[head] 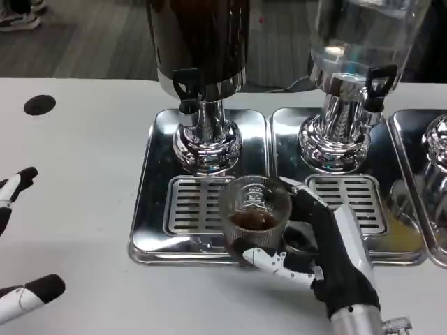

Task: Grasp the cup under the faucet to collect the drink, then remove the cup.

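at the left edge the left hand [17, 241] shows two black-tipped fingers spread apart, holding nothing. two dispensers stand on steel trays: a dark one [199, 42], a clear one [363, 42]. one ribbed cup [255, 220] with brown drink sits at the dark dispenser's tray [150, 209], gripped by the right hand [328, 251].

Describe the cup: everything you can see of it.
The cup is a clear ribbed tumbler, glass or plastic by its look, upright, holding a shallow layer of dark brown drink. It sits at the right front edge of the left drip tray, forward and right of the dark dispenser's black tap, not directly beneath it. The right hand grips it from the right, fingers wrapping its near side and base. Whether its bottom touches the tray I cannot tell.
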Robot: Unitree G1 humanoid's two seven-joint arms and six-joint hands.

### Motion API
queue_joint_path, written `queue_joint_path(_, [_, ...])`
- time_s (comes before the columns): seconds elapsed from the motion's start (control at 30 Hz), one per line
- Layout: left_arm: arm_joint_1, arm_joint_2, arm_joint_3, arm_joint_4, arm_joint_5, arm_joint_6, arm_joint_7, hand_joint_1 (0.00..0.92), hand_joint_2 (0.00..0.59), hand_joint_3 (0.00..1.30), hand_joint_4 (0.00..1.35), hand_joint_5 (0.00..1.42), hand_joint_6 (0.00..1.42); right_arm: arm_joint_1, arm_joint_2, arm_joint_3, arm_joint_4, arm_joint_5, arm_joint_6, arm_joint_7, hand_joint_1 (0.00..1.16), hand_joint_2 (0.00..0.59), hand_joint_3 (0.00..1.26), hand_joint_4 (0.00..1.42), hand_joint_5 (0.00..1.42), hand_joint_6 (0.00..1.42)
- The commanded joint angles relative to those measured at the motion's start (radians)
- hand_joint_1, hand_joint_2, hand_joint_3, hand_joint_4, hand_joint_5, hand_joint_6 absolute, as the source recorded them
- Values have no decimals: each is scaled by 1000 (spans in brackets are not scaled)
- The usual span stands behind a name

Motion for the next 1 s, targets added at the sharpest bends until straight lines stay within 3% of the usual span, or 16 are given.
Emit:
queue_joint_path(0.03, [-9, 5, -12, 1, 9, 10, -13, 0, 9, 0, 0, 0, 0, 17, -3, -5, -56, 10, -49, -6, 845, 218, 371, 373, 347, 326])
queue_joint_path(1.0, [-17, 0, -32, -17, 22, 23, -13, 0, 9, 0, 0, 0, 0, 217, -49, 0, -227, -5, -127, -10, 844, 222, 371, 382, 348, 331])
